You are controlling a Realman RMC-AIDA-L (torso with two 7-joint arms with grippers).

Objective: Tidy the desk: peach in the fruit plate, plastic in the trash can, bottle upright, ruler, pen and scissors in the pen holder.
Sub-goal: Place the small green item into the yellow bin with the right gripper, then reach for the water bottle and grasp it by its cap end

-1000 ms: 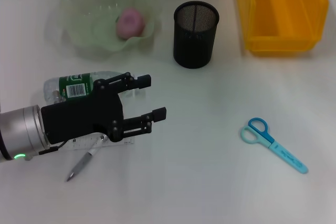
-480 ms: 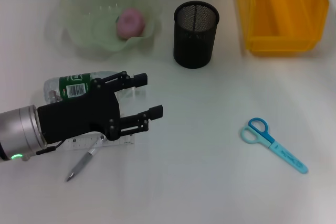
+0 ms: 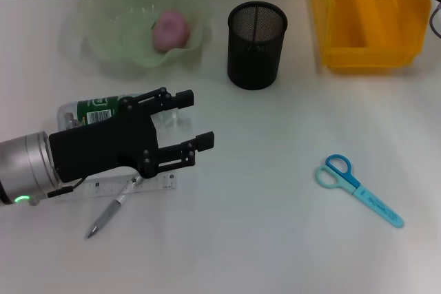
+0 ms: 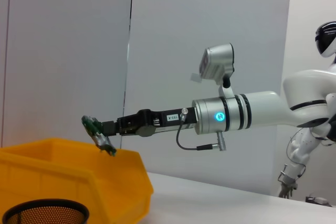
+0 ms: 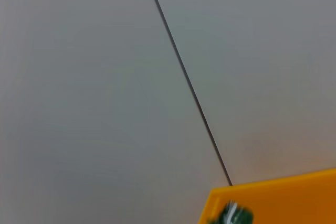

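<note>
Over the yellow bin (image 3: pixel 365 25), my right gripper (image 4: pixel 98 136) has arrived clenching the plastic (image 4: pixel 94 127); release next.

You are looking at a pale, off-white table (image 3: pixel 275 204). At its far left corner sits a translucent green fruit plate (image 3: pixel 117 39). Just beside it, toward the middle, a black mesh pen holder (image 3: pixel 256 45) stands upright. At the far right stands a yellow bin (image 3: pixel 365 32). On your near left a clear bottle (image 3: pixel 93 113) with a green label lies on its side. Just in front of it lies a clear ruler (image 3: pixel 148 185), and a silver pen (image 3: pixel 107 217) lies tilted, one end touching or overlapping the ruler. Well apart, on the near right, blue scissors (image 3: pixel 358 189) lie flat and closed.
</note>
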